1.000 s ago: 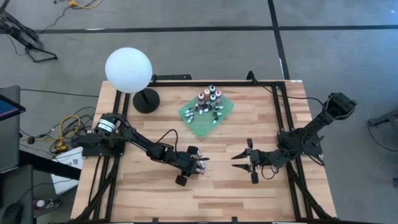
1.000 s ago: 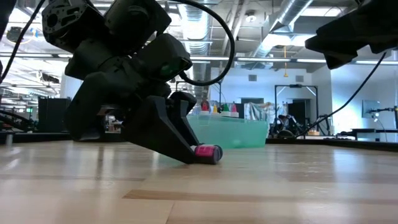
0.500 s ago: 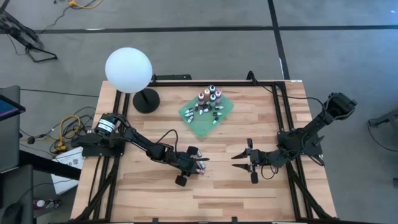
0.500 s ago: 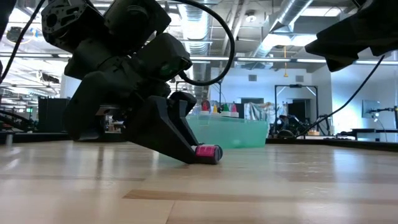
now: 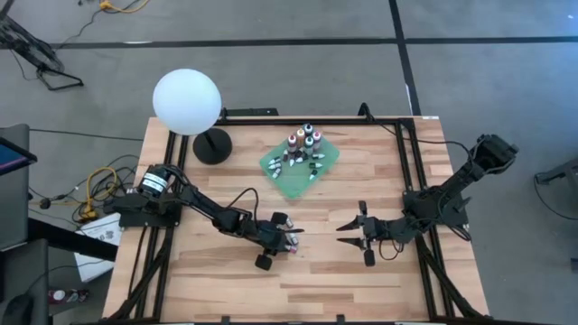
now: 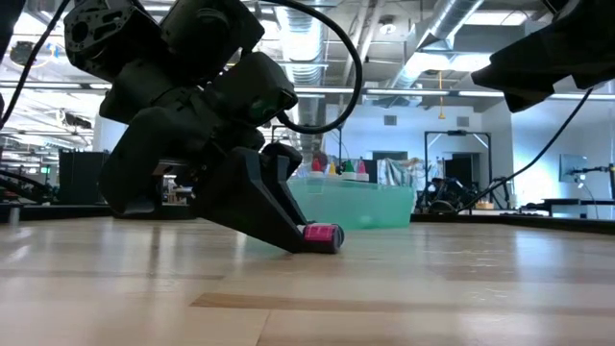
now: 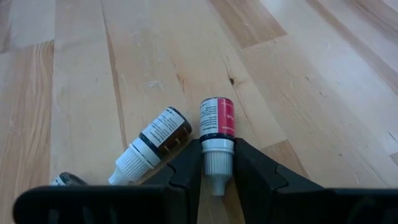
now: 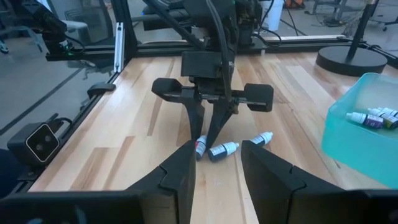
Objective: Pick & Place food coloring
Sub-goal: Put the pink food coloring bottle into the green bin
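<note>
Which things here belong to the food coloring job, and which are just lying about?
Job:
- pink-labelled bottle, pinched in the left hand
- brown bottle beside it
- green tray of bottles
- right hand, open, waiting

Lying about:
- white globe lamp
- cables off the table

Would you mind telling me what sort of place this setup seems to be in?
Probably a robotics lab or workshop: exposed ceiling ducts overhead, a wooden table on a black metal frame, and loose cables on the grey floor beside it.
</note>
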You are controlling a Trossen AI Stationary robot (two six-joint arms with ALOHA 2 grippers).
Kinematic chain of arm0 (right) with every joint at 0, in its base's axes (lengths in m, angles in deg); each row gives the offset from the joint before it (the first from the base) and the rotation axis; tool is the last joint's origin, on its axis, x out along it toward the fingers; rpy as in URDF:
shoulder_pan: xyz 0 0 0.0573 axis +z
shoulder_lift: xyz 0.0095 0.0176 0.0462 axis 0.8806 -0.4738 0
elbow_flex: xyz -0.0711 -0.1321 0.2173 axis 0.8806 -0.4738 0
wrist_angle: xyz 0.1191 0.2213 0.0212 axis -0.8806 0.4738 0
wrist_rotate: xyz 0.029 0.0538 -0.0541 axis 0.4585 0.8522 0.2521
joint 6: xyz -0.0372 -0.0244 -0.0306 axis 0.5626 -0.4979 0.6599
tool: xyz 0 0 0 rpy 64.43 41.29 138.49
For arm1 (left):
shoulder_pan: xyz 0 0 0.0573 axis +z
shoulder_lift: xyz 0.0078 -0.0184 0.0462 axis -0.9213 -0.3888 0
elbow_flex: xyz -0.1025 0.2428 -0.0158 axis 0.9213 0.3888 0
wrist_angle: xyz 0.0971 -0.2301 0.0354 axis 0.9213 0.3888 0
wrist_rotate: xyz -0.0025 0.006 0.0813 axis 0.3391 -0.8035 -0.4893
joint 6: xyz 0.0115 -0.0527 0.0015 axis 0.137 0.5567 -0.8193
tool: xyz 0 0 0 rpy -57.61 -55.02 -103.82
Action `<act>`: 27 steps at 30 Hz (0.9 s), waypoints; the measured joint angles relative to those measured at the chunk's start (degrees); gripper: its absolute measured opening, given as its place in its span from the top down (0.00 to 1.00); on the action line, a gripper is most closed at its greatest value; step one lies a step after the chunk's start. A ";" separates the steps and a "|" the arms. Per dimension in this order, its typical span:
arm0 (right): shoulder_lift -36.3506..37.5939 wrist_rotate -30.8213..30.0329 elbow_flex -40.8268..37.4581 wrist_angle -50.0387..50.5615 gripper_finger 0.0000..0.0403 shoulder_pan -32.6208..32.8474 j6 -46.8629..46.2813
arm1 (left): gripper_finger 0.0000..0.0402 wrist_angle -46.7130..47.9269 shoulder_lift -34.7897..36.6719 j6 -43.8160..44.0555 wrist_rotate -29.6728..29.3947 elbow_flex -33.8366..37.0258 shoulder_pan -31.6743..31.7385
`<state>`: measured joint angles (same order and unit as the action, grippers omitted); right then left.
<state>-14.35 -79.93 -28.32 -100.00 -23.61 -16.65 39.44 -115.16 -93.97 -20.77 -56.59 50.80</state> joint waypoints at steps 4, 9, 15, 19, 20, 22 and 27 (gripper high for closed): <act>0.00 0.00 0.00 0.09 0.70 0.00 -0.44 | 0.82 0.12 0.17 0.19 -0.06 0.00 0.00; 0.00 -0.03 0.00 0.12 0.70 0.00 -1.35 | 0.82 0.12 0.23 0.35 -0.24 0.00 -0.13; 0.00 -0.04 0.00 0.15 0.70 0.00 -1.35 | 0.82 0.10 0.31 1.89 -0.13 0.00 -0.46; 0.00 -0.09 0.02 0.52 0.70 0.00 -1.35 | 0.82 0.70 1.12 2.00 -0.45 0.00 -1.32; 0.00 -0.10 0.01 0.52 0.70 0.00 -1.36 | 0.82 0.59 1.67 2.12 -1.04 0.00 -1.51; 0.00 -0.11 0.02 0.55 0.70 0.00 -1.35 | 0.82 1.03 3.28 2.13 -2.33 0.00 -1.72; 0.00 -0.13 0.02 0.57 0.70 0.00 -1.40 | 0.82 2.55 8.33 2.04 -4.60 -0.02 -1.92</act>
<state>-14.35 -80.06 -28.30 -99.43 -23.61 -18.04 41.99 -106.83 -91.93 -25.37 -56.61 48.88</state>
